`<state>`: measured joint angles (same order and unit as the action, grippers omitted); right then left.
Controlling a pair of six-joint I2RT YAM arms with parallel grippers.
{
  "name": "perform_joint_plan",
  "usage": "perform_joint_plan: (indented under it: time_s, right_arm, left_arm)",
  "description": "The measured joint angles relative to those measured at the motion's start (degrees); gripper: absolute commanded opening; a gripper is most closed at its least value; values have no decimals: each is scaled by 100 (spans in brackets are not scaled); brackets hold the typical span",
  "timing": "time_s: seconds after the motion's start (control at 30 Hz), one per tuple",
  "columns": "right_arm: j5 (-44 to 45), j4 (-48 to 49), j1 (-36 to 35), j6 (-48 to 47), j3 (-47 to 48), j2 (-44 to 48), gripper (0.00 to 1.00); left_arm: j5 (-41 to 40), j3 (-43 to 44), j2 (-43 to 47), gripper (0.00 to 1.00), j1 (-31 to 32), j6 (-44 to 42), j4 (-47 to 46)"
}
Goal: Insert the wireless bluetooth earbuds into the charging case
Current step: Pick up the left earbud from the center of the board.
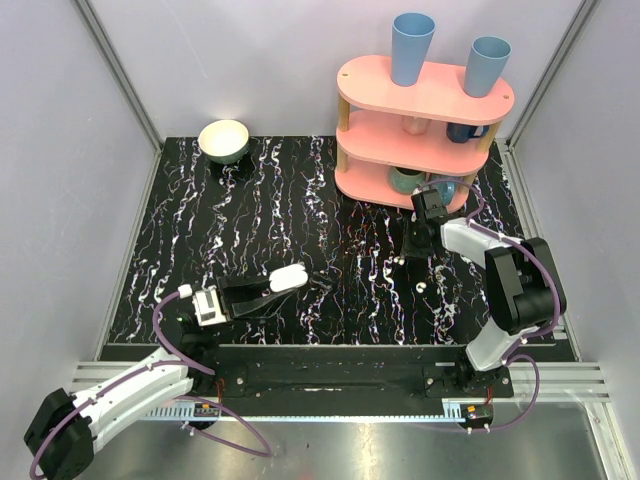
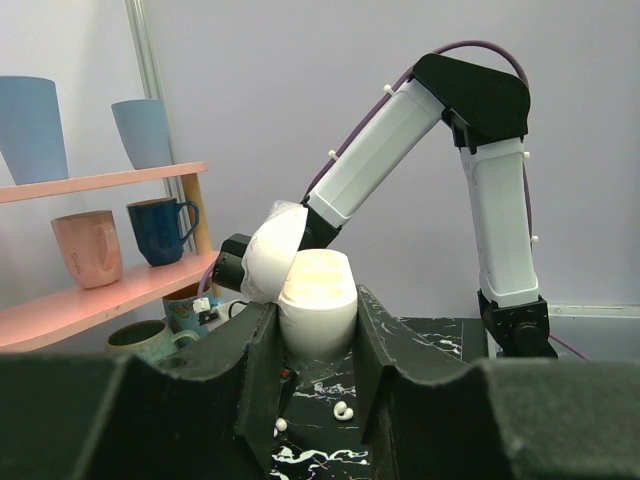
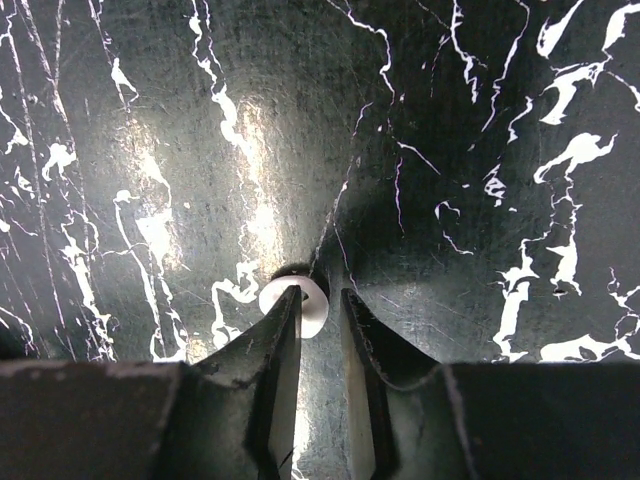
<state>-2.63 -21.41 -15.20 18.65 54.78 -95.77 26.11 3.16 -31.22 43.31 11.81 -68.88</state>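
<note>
Case (image 1: 289, 277) is off the tabletop (image 1: 250, 215), front-left area, clamped betw. both fingers of L pincer (image 2: 317, 335). L pincer is clenched on it. In L wrist view the case stands upright w/ lid (image 2: 270, 255) swung open, leaning left, cavity facing up.

Bud (image 3: 275, 297) lies on tabletop at right-centre, right at the tips of R pincer (image 3: 321, 296). It's partly hidden behind the left-hand finger in R wrist view, w/ a bit of white showing in the narrow gap. R jaws are nearly together w/ a slim gap. Can't tell if they actually pinch the bud or just touch it. 2nd bud (image 1: 421, 288) lies loose on tabletop, near the first, a little closer to the arm bases, touching nothing.

R arm reaches fwd, pincer pointing down at the black marble-veined top, just in front of pink 3-tier rack (image 1: 440, 97) at back right. 2 blue cups (image 1: 412, 48) sit on its top tier, mugs on the lower tiers. Pale bowl (image 1: 224, 140) at back-left edge, well apart from everything.
</note>
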Motion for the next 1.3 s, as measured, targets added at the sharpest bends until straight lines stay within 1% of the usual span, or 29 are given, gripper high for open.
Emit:
perform_joint_plan:
  time_s: [0.8, 1.0, 1.07, 1.3]
  right_arm:
    - [-542, 20, 22, -48, 28, -85, 27]
    - [-752, 42, 22, -90, 28, -85, 23]
    - [-800, 55, 22, -92, 28, -85, 18]
    - [-977, 59, 22, -144, 28, -85, 17]
  left_arm:
    - [0, 0, 109, 0, 0, 2, 42]
    - [0, 0, 149, 0, 0, 2, 118]
    - [0, 0, 149, 0, 0, 2, 144]
    - [0, 0, 149, 0, 0, 2, 151]
